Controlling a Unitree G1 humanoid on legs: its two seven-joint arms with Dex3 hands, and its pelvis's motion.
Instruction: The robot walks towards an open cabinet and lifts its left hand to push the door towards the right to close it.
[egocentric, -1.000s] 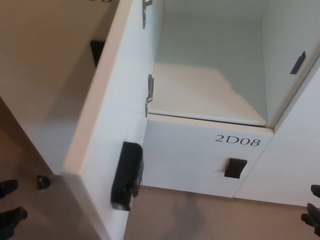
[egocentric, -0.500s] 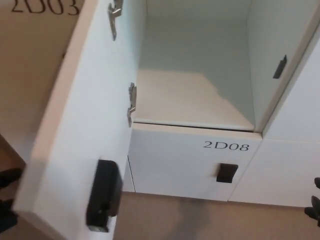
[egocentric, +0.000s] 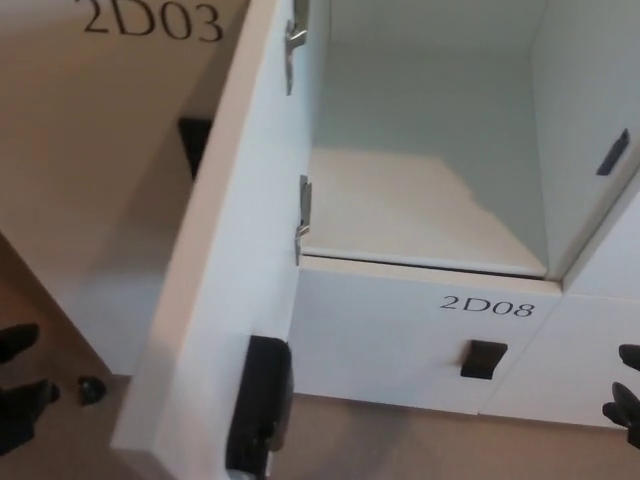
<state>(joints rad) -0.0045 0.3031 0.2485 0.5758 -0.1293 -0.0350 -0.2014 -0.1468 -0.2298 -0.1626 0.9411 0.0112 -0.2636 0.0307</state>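
The open cabinet (egocentric: 430, 170) is a white, empty compartment in the upper middle of the head view. Its white door (egocentric: 235, 260) stands swung out toward me on the left, edge on, hung on two metal hinges (egocentric: 301, 215). A black latch (egocentric: 258, 415) sits on the door's inner face near its lower free corner. My left hand (egocentric: 20, 395) hangs low at the picture's left edge, left of the door and apart from it, open and holding nothing. My right hand (egocentric: 625, 395) shows at the right edge, low, open and empty.
Below the open compartment is a shut door marked 2D08 (egocentric: 487, 306) with a black handle (egocentric: 484, 360). Behind the open door is a shut cabinet marked 2D03 (egocentric: 150, 20) with a black handle (egocentric: 194, 140). Brown floor (egocentric: 400, 445) lies below.
The whole picture has swayed left and then back right, so the camera moved. The door keeps the same angle to the cabinet. Both hands stay low at the edges.
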